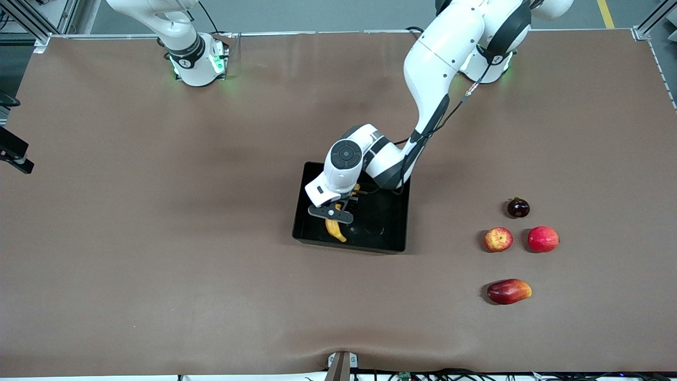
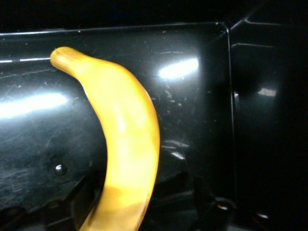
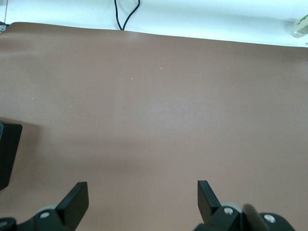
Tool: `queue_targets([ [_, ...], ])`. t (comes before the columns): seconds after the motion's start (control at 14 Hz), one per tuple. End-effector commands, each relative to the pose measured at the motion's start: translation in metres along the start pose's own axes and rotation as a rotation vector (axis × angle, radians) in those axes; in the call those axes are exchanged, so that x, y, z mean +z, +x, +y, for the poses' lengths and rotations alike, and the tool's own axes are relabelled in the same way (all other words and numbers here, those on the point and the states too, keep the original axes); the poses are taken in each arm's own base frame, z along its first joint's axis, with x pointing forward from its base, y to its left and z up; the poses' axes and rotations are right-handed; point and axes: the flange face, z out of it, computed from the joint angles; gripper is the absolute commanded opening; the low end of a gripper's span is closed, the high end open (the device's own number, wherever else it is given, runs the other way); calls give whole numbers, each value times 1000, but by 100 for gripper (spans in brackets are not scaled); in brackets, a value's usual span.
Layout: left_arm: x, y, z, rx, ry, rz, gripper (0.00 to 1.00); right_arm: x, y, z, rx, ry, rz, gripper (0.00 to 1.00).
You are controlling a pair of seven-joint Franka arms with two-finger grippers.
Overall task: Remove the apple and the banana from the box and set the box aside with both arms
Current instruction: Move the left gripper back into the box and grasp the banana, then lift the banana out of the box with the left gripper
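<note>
The apple (image 1: 498, 239) lies out on the counter (image 1: 158, 264), toward the left arm's end. The banana (image 1: 336, 228) is seen in the box (image 1: 391, 244), by its near wall, under the left pincer (image 1: 332, 213). It is not gripped. If it is pinched off-centre, it may be swung or dropped. The right pincer (image 3: 143, 197) is held wide over bare counter.

Front light: even and bright, from overhead — soft short shadows lay beside the apple (image 1: 498, 239).
Box (image 2: 250, 72) interior: dim, with white glare streaks on the glossy floor near the banana (image 2: 126, 144).
Focus: banana slightly soft — table (image 3: 168, 106) sharp.
</note>
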Motion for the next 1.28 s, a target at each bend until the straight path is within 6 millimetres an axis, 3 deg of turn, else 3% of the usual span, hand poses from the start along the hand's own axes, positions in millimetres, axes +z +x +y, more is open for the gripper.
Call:
queue_targets([
  [0.0, -10, 7, 1, 2, 1, 27, 0, -9, -1, 3, -5, -18, 11, 100],
  [0.21, -13, 11, -4, -2, 3, 24, 0, -8, 0, 5, -2, -19, 11, 100],
  [0.43, -30, 11, -3, -8, 16, -6, 0, -8, 0, 5, -2, -19, 11, 100],
  [0.57, -51, 18, -9, -23, 18, -9, 0, -8, -1, 5, -2, -19, 10, 100],
  [1.07, -99, 33, -29, -67, 20, -20, 0, -8, -1, 5, -2, -19, 10, 100],
  [1.21, -130, 38, -36, -87, 15, -20, 0, -7, -1, 5, -2, -19, 8, 100],
])
